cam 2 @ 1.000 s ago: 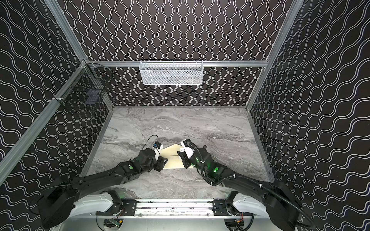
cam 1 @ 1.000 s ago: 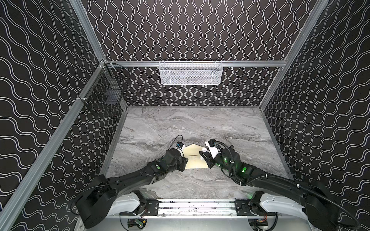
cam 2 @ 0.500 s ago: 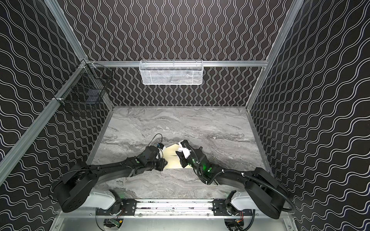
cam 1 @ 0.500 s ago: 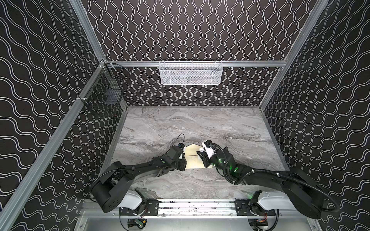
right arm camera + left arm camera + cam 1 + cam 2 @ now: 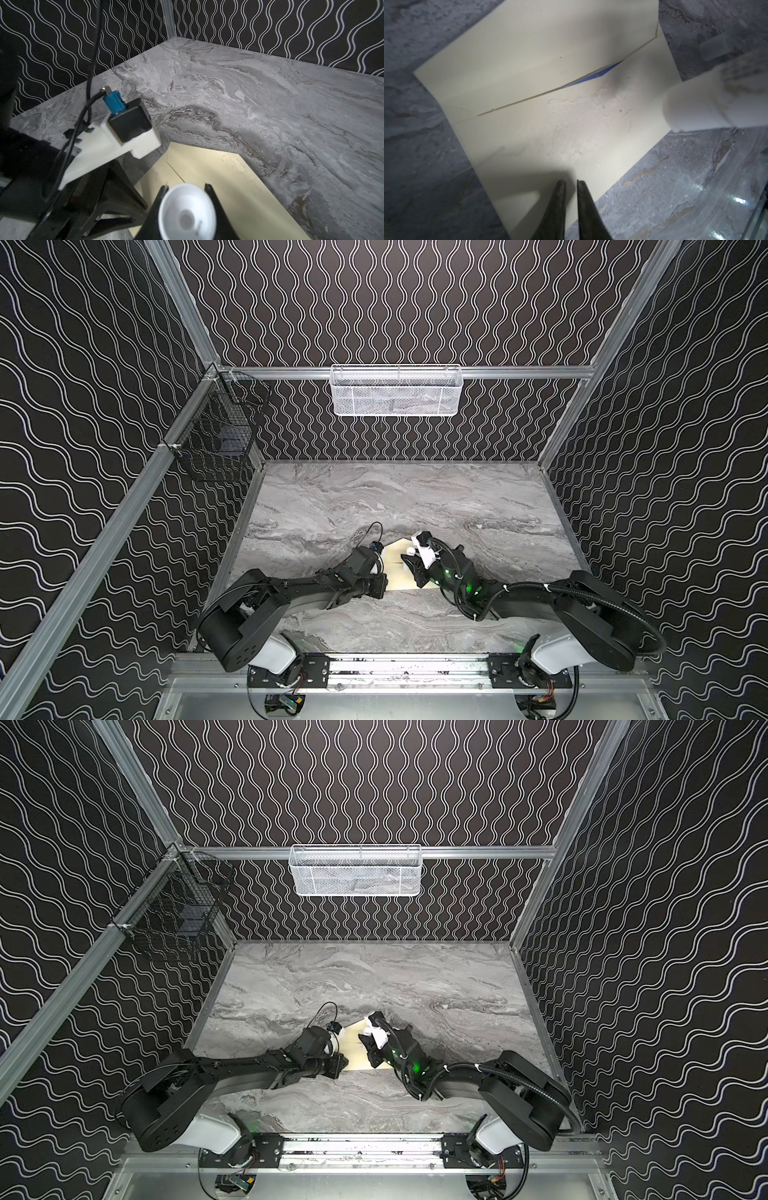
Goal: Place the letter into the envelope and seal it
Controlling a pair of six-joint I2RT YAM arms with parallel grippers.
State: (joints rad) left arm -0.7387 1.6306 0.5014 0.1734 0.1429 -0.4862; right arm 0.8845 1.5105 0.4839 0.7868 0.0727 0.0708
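The cream envelope [image 5: 395, 574] [image 5: 355, 1052] lies flat on the marble table between both arms, its flap open. In the left wrist view the envelope [image 5: 550, 124] shows a rough whitish patch on its body. A blue edge of the letter [image 5: 596, 75] peeks out of the mouth. My left gripper [image 5: 571, 181] [image 5: 380, 587] hovers over the envelope's near edge, its jaws a narrow slit apart with nothing between them. My right gripper [image 5: 186, 187] [image 5: 409, 562] is shut on a white cylinder [image 5: 187, 212] [image 5: 706, 104], held over the envelope [image 5: 228, 176].
A white mesh basket [image 5: 397, 391] hangs on the back wall and a black wire basket [image 5: 216, 439] on the left wall. A small translucent cap [image 5: 713, 48] lies on the table beside the envelope. Patterned walls close in three sides.
The left jaws have narrowed to a slit. Both arms have folded lower toward the table. The right gripper with the cylinder has shifted a little left over the envelope.
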